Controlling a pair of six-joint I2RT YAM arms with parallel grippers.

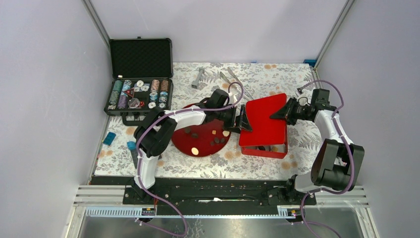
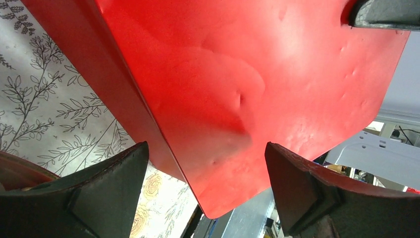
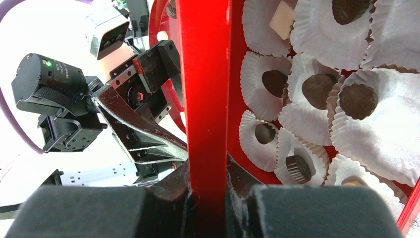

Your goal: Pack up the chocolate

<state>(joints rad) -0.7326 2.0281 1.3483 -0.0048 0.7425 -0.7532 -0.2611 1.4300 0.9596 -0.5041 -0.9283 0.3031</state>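
Note:
Several small chocolates, dark brown with some tan and cream, lie on a round red plate. More chocolates sit in white paper cups inside a red box. Its red lid is held over the box, tilted. My right gripper is shut on the lid's right edge. My left gripper is open at the lid's left edge, and the lid lies between its fingers without touching them.
An open black case of poker chips stands at the back left. Blue toy bricks lie near the left table edge. Two metal tools lie at the back. The plate is right beside the box.

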